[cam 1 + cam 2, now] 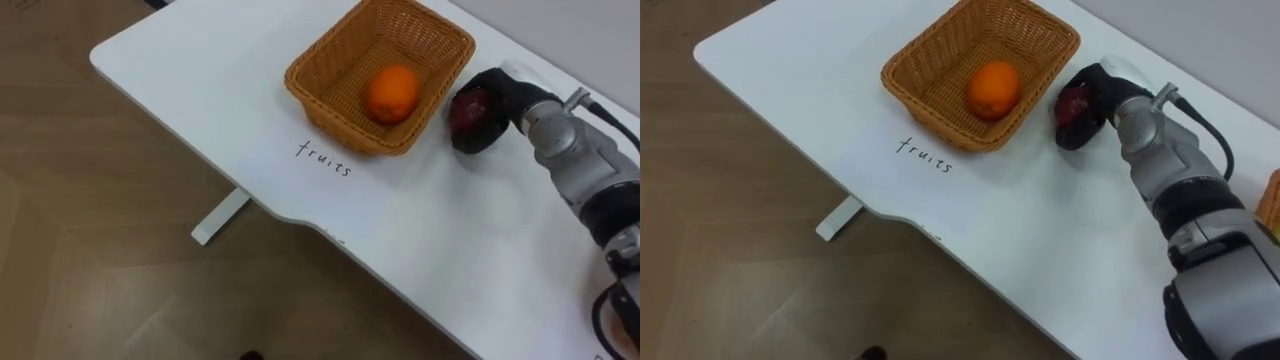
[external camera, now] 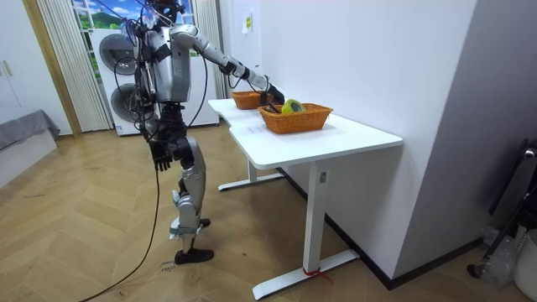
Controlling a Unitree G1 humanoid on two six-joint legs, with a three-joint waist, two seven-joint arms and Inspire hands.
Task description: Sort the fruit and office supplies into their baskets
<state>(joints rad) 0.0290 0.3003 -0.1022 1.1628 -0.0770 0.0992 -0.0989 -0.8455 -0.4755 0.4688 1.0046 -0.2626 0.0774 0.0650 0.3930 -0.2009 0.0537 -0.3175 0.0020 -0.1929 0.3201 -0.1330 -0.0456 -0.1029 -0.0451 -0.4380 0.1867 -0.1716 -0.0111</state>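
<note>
We are seeing the right hand closing on a red fruit, upper right, just beside the basket holding an orange, where we are guessing it belongs.

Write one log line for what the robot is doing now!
right robot hand: closing on dark red round fruit | position: beside woven wicker basket | basket holds: round orange fruit

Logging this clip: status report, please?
Right hand closing on red fruit, beside fruit basket. Orange already in. Left hand hangs at side. Nothing in the way.
</note>
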